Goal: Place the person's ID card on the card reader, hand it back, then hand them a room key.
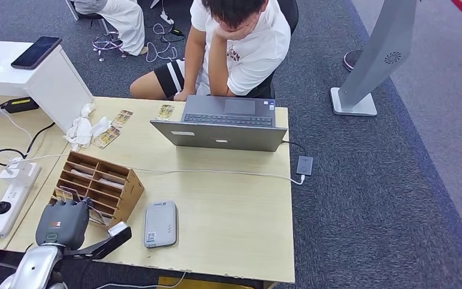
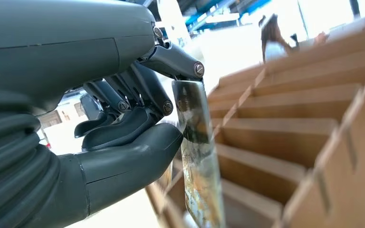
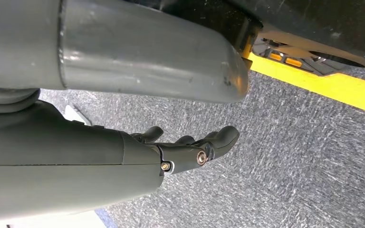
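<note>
Light wooden table (image 1: 228,211) on grey carpet (image 1: 385,198); seated person (image 1: 234,45) at far edge, behind open grey laptop (image 1: 222,126). Grey card reader (image 1: 160,224) flat near front edge, just right of wooden slotted organizer (image 1: 99,183). Loose patterned cards (image 1: 113,127) on far left part of table, next to crumpled white cloth (image 1: 84,129). White power strip (image 1: 9,201) at left edge; small dark device (image 1: 304,165) on carpet beside table, white cable attached. Left hand (image 1: 63,224) at front left corner of organizer, pinching a patterned card (image 2: 197,156) between thumb and fingers (image 2: 171,59); card upright, lower end down among organizer compartments; exact slot not discernible. Right hand (image 3: 190,147) hanging over carpet near yellow floor stripe (image 3: 332,88), fingers loosely curled, apart, nothing held.
</note>
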Controlling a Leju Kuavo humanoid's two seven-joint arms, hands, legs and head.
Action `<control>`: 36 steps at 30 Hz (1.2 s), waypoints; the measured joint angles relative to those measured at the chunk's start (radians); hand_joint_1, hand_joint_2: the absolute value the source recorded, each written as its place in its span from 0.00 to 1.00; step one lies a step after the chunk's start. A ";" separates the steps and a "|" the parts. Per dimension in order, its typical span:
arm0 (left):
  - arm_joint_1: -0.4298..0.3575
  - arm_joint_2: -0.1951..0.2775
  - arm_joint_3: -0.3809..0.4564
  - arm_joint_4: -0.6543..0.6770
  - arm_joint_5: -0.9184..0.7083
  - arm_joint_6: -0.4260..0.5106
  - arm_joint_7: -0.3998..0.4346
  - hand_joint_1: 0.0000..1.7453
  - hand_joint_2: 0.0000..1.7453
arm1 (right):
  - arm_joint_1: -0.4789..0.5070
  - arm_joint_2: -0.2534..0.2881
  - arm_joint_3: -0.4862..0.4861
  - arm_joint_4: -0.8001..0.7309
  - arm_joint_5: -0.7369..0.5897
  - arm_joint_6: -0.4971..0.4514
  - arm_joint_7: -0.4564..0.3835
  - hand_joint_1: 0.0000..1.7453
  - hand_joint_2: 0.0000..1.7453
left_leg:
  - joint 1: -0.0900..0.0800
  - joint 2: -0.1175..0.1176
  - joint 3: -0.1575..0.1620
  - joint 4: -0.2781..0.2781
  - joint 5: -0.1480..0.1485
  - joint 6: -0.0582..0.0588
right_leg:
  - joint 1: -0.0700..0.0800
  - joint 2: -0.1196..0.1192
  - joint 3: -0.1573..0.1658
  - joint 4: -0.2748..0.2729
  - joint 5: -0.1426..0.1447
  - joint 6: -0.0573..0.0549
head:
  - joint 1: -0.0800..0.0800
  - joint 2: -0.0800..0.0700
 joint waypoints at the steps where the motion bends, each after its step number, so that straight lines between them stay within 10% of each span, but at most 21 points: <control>1: 0.001 0.001 -0.001 -0.014 0.000 0.014 -0.005 1.00 1.00 | 0.000 0.000 -0.002 0.000 -0.003 -0.001 -0.003 0.00 0.00 | 0.000 0.000 0.000 0.000 0.000 0.000 | 0.000 0.000 0.000 0.000 0.000 0.000 | 0.000 0.000; 18: -0.070 0.053 -0.061 -0.292 0.055 0.171 -0.083 1.00 1.00 | 0.004 0.000 -0.045 0.000 -0.029 -0.005 -0.020 0.00 0.00 | 0.000 0.000 0.000 0.000 0.000 0.000 | 0.000 -0.001 -0.001 0.000 0.000 0.000 | 0.000 0.000; 24: -0.280 0.051 -0.083 -0.254 0.084 0.148 -0.059 1.00 1.00 | 0.000 0.000 -0.045 0.000 0.016 0.017 -0.015 0.00 0.00 | 0.000 -0.002 0.000 0.000 0.002 -0.001 | 0.000 -0.003 0.000 0.000 0.001 0.000 | 0.000 0.000; 36: -0.753 0.025 -0.087 0.286 -0.006 0.245 -0.036 1.00 1.00 | -0.014 -0.002 -0.013 0.000 0.081 0.075 -0.011 0.00 0.00 | 0.000 -0.001 0.000 0.000 0.006 -0.003 | 0.000 0.000 -0.002 0.001 0.006 -0.002 | 0.000 0.000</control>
